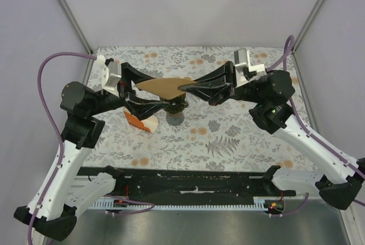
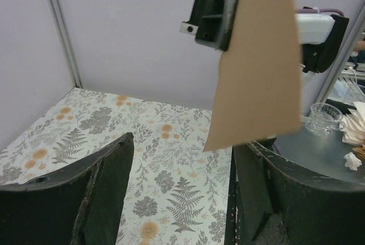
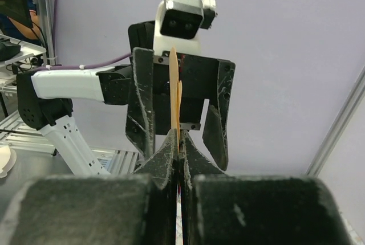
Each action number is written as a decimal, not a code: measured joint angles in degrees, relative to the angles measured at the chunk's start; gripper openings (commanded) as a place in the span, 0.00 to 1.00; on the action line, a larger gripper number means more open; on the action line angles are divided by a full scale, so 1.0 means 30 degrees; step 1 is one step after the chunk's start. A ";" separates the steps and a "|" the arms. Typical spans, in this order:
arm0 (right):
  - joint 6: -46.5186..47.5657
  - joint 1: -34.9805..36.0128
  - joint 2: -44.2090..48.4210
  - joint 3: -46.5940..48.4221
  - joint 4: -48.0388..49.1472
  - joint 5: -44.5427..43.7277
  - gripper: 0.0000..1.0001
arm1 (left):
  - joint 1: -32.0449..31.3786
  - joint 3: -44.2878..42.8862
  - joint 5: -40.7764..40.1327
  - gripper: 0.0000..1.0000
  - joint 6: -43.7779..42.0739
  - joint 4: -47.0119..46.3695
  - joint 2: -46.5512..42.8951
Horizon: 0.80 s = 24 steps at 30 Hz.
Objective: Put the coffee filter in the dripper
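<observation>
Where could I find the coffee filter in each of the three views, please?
Top external: the coffee filter sits centre-left, between the two arms.
Left wrist: the coffee filter hangs at upper right as a flat tan sheet.
Right wrist: the coffee filter stands centre, edge-on, as a thin strip.
Shared landmark: the right gripper pinching it.

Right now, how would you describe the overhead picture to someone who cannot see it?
Seen from above, the right arm's tool pinches a flat brown coffee filter in the air, between the open fingers of the left arm's tool. Below them a dark dripper and an orange-and-white carton sit on a flowery table.
</observation>
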<state>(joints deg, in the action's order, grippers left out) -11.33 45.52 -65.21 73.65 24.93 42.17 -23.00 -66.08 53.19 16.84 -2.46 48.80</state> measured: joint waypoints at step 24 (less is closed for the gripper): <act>0.6521 0.0117 -0.0452 0.2127 -0.8867 -0.0466 0.62 | -0.0393 0.4240 -0.0874 0.02 -0.0073 -0.2062 -0.2849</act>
<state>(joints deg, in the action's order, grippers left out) 8.23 45.87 -66.57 80.03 -1.67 40.77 -24.18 -53.36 50.57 16.62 -8.64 40.25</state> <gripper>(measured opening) 0.646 0.028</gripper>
